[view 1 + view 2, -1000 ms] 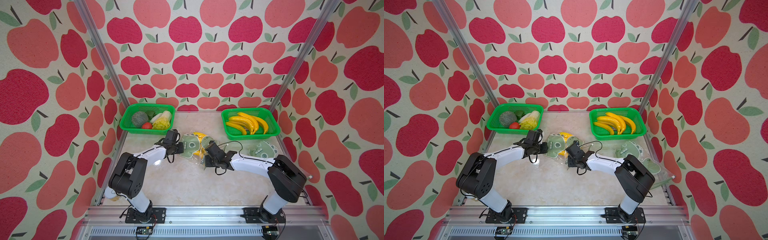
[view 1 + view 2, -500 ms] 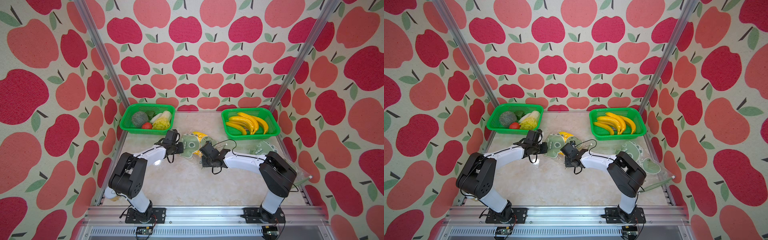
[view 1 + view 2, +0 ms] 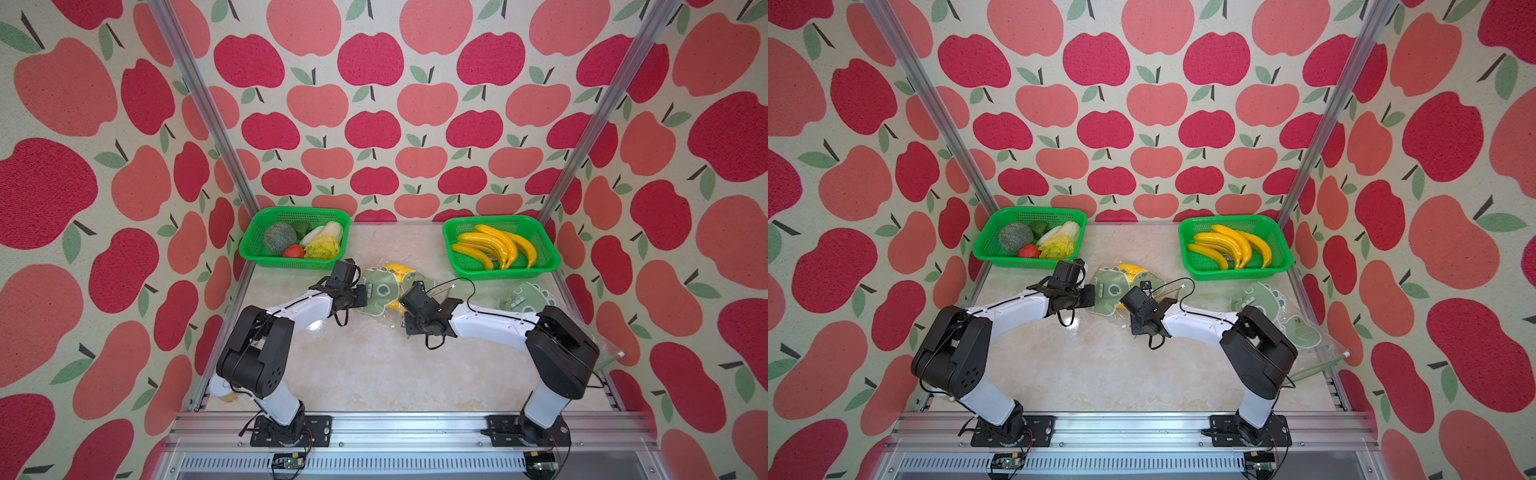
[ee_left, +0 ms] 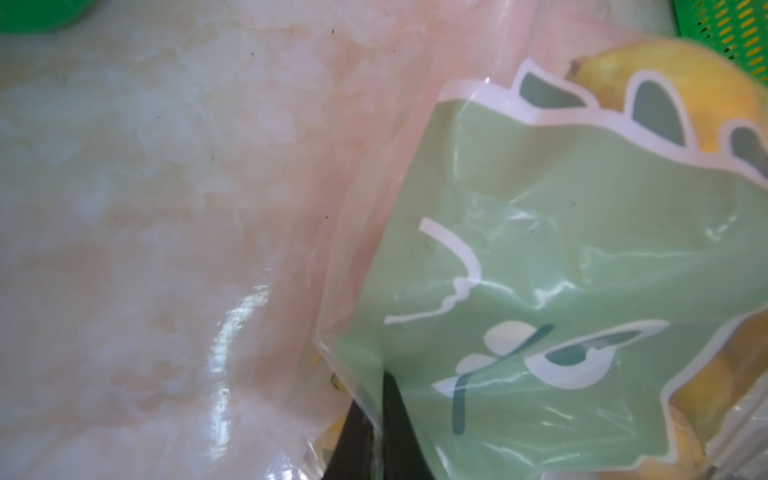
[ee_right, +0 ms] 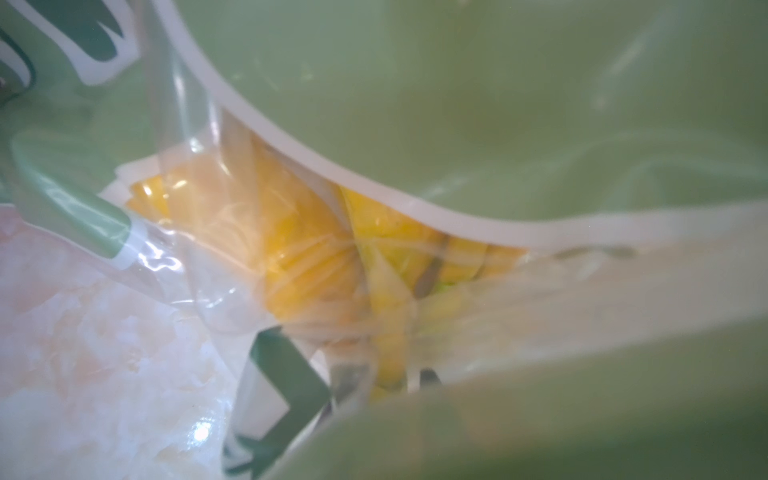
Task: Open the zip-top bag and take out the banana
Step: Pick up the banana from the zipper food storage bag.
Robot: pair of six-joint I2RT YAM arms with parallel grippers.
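Showing the bag-opening step. The marble-patterned desk (image 3: 374, 365) carries two green containers at its back edge: a vegetable basket (image 3: 253, 254) at the back left corner and a fruit basket (image 3: 507, 273) of loose bananas at the back right corner. Empty printed bags (image 3: 525, 297) lie along the right edge.

The zip-top bag (image 3: 380, 289) lies between the baskets, just in front of them near the middle of the back edge. It is clear film printed with a green cartoon figure. The banana (image 3: 395, 270) is inside it, its yellow showing through the film in both top views and both wrist views.

The left gripper (image 3: 360, 296) is clamped on the bag's left edge. In the left wrist view its dark fingers (image 4: 353, 453) pinch the film. The right gripper (image 3: 404, 305) presses against the bag's near right side. Its jaws are part open but hidden, so no hold can be told.

Judged stage: early, with the seal not visibly parted. The next move likely calls for the right gripper to take the opposite lip. It would then pull away from the left anchor without dragging the light bag across the desk.
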